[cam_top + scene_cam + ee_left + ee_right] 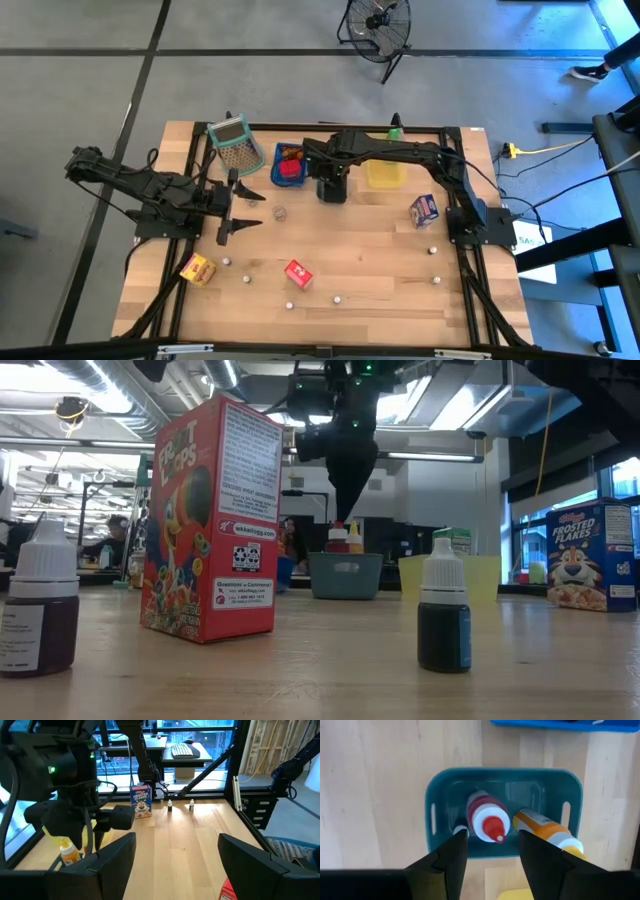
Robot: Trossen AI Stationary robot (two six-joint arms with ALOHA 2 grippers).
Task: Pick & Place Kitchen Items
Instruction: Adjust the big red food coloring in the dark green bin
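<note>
Two squeeze bottles, one red-capped and one orange, stand inside the teal plastic bin on the desk, right pincer spread directly above, grasping nothing, and an off-centre descent could topple them.

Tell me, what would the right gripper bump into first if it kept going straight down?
Probably the red-capped ketchup bottle in the small teal plastic bin; the right gripper points at it with open fingers.
</note>
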